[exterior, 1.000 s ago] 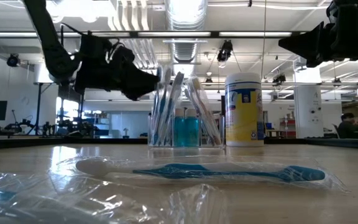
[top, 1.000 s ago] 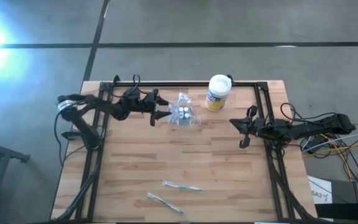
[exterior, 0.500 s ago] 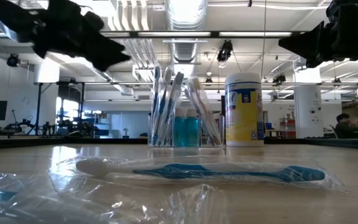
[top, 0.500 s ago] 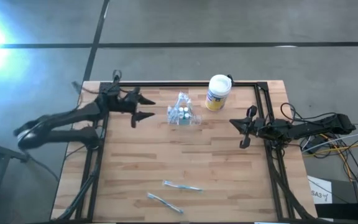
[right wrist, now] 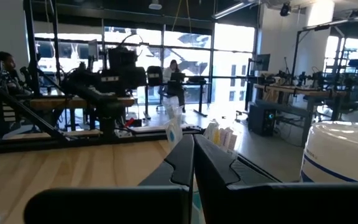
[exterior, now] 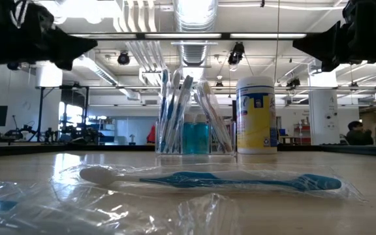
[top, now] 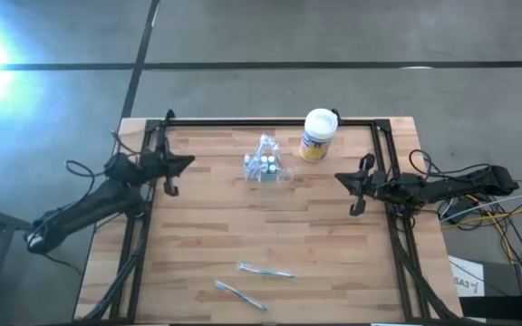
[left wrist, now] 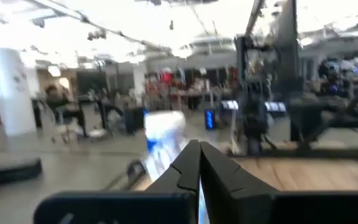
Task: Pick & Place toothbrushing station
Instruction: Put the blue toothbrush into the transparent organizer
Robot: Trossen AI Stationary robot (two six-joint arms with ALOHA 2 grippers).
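The toothbrushing station point(top: 265, 167), a small clear holder with toothbrushes standing in it, rests on its base on the wooden table, far of the middle; the low view shows it upright point(exterior: 194, 121). My left gripper point(top: 185, 163) hovers shut by the table's left edge, well left of the station and holding nothing; its wrist view shows the fingers closed together point(left wrist: 199, 163). My right gripper point(top: 341, 179) waits shut above the table's right side, right of the station point(right wrist: 193, 155).
A white-lidded, yellow-labelled canister point(top: 318, 134) stands just right of the station. Two wrapped toothbrushes point(top: 265, 270) point(top: 239, 294) lie near the table's front edge. A black frame point(top: 270, 122) runs along the far and side edges.
My left gripper has drawn back from beside the station toward the table's left edge and has shut with nothing between its fingers. The station has stayed where it stood.
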